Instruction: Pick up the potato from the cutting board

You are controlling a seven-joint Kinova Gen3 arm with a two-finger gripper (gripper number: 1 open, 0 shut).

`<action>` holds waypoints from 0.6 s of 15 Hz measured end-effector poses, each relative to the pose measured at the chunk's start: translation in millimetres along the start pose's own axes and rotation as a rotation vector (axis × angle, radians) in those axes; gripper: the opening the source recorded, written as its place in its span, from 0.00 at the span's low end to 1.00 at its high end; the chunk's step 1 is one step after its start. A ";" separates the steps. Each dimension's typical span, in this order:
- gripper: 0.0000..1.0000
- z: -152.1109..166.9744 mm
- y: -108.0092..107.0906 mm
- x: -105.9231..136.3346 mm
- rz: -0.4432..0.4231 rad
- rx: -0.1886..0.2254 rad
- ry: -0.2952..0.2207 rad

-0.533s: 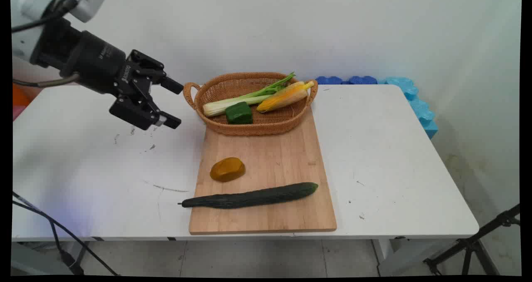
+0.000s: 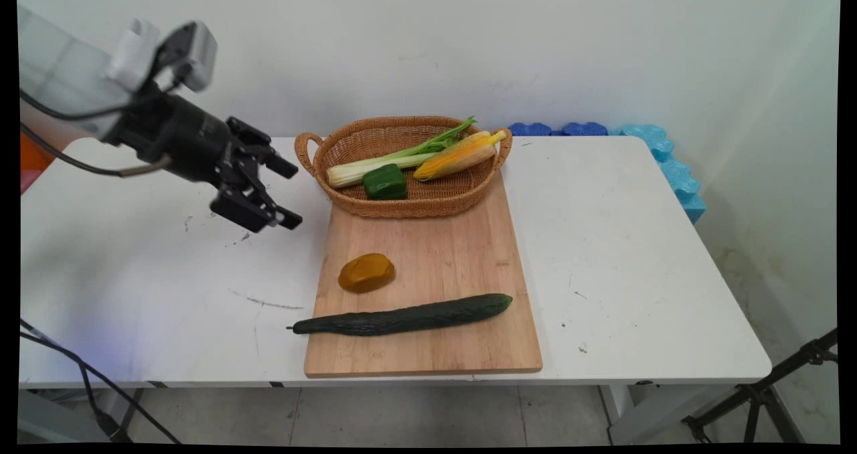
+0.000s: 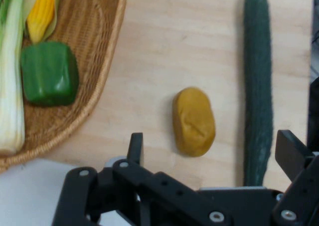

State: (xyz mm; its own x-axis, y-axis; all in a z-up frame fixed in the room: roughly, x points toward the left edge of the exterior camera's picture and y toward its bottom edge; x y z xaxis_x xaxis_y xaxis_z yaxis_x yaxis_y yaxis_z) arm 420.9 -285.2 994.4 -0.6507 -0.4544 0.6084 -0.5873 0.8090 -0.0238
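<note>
White worktop (image 2: pixel 636 253) carries a wooden board (image 2: pixel 435 240) that reaches from its near edge back toward the wall. Nearest on the board lies a long cucumber (image 2: pixel 402 317), crosswise, with its stem end hanging just past the board's left edge. Behind it, apart from it, sits a yellow-brown lump (image 2: pixel 366 272), perhaps a potato.

Further back and off the board's left side, the arm (image 2: pixel 174 136) hangs above bare worktop. Its jaws stand wide apart, hold nothing and touch nothing. They point toward the board, and in the hand view the lump lies between them with the cucumber off to one side. The lump and the basket's left handle are the nearest things to them.

At the board's far end stands a wicker basket (image 2: pixel 402 206) holding a green pepper (image 2: pixel 385 181), a corn cob (image 2: pixel 458 156) and a celery stalk (image 2: pixel 375 165). Blue foam blocks (image 2: pixel 669 166) line the wall beyond the worktop's far right corner.
</note>
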 end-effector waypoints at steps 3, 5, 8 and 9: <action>1.00 26.7 -1.0 -7.6 -0.042 0.025 -0.040; 1.00 49.9 -1.4 -10.2 -0.076 0.038 -0.052; 1.00 76.1 -1.0 -11.4 -0.110 0.037 -0.067; 1.00 86.3 -0.3 -11.5 -0.124 0.031 -0.074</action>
State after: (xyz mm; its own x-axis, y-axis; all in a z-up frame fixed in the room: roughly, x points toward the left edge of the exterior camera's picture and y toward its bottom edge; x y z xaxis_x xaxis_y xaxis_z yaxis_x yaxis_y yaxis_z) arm 387.0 -312.4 918.9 -0.6050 -0.5773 0.5483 -0.6794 0.7334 0.0226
